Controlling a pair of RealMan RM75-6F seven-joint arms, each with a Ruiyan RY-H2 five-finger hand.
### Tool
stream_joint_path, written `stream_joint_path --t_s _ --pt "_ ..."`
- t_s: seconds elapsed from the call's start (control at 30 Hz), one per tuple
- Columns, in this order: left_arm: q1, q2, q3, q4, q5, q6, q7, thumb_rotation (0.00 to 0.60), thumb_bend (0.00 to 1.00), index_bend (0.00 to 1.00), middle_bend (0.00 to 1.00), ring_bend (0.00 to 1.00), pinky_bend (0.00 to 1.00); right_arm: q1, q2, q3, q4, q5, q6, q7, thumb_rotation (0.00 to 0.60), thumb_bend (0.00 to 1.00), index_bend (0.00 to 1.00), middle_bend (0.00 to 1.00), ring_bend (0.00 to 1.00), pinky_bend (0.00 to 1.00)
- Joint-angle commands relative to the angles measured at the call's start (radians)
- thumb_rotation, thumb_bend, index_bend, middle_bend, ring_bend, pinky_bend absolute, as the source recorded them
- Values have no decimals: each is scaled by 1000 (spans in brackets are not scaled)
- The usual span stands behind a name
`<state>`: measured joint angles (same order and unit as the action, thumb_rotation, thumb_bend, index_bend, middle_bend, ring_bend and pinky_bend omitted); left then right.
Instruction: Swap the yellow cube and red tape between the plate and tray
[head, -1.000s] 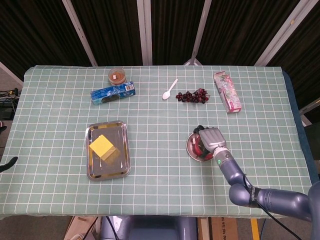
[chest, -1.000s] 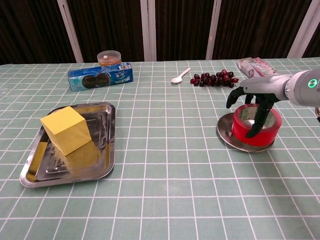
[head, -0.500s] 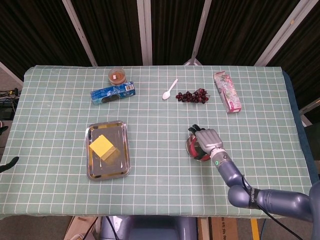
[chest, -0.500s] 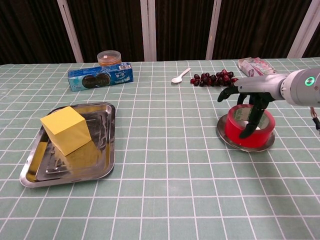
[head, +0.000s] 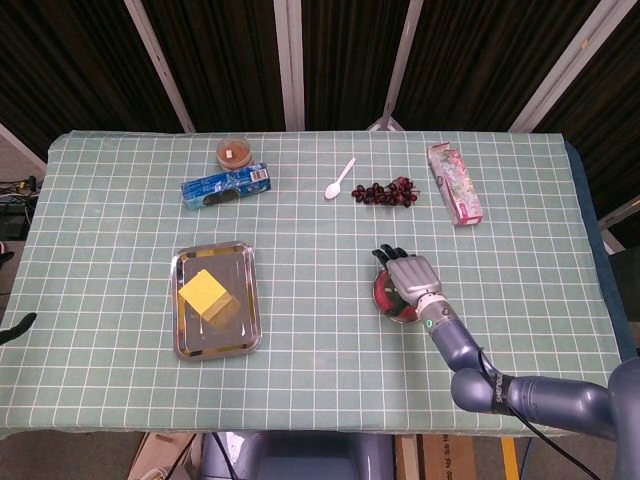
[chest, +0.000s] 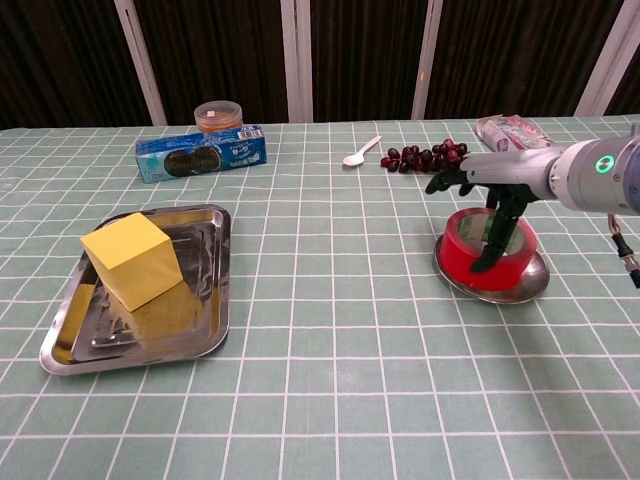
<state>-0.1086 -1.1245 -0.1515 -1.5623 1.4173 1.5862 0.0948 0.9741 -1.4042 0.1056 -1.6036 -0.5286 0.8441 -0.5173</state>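
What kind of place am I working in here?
Probably a lab test bench, not a kitchen: a table under a green checked tablecloth, dark curtained panels behind it, and staged props such as a yellow foam-like cube in a steel tray.

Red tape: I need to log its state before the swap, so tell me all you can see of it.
The red tape is a glossy, translucent red roll with an open core, lying flat on the round metal plate at the table's right. The right hand reaches over it from above, one finger reaching across the core and down over the near outer side and others spread past its far rim.
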Motion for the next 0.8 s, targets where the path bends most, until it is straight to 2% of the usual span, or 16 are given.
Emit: stream_joint_path --t_s 0.03,0.1,0.23,0.33,0.6,0.7,0.8 --pt "0 1 0 0 2 0 -1 600 18 200 21 0 8 1 4 2 -10 -6 -9 10 600 65 57 13 44 117" --pt "0 0 0 1 3 0 -1 600 18 201 21 0 8 1 7 5 -14 -13 -13 19 600 62 50 5 26 58" --pt "0 -1 2 0 7 0 -2 600 18 201 21 0 8 -3 4 20 -3 -45 -5 46 600 62 49 4 24 7" --pt "1 2 0 2 6 0 -12 600 18 200 21 0 8 -25 52 30 -68 -114 67 49 600 62 49 4 24 0" --pt "5 10 8 -3 18 1 -24 600 18 195 7 0 6 -142 226 -6 -325 -326 413 -60 600 61 49 5 24 0" --pt "8 24 21 -26 21 -15 -30 600 18 190 0 0 6 -223 281 -21 -370 -405 526 -21 600 61 50 5 24 0" --pt "14 45 37 -63 24 -30 -24 600 18 188 0 0 6 -326 332 -54 -379 -465 613 72 600 60 49 4 24 0"
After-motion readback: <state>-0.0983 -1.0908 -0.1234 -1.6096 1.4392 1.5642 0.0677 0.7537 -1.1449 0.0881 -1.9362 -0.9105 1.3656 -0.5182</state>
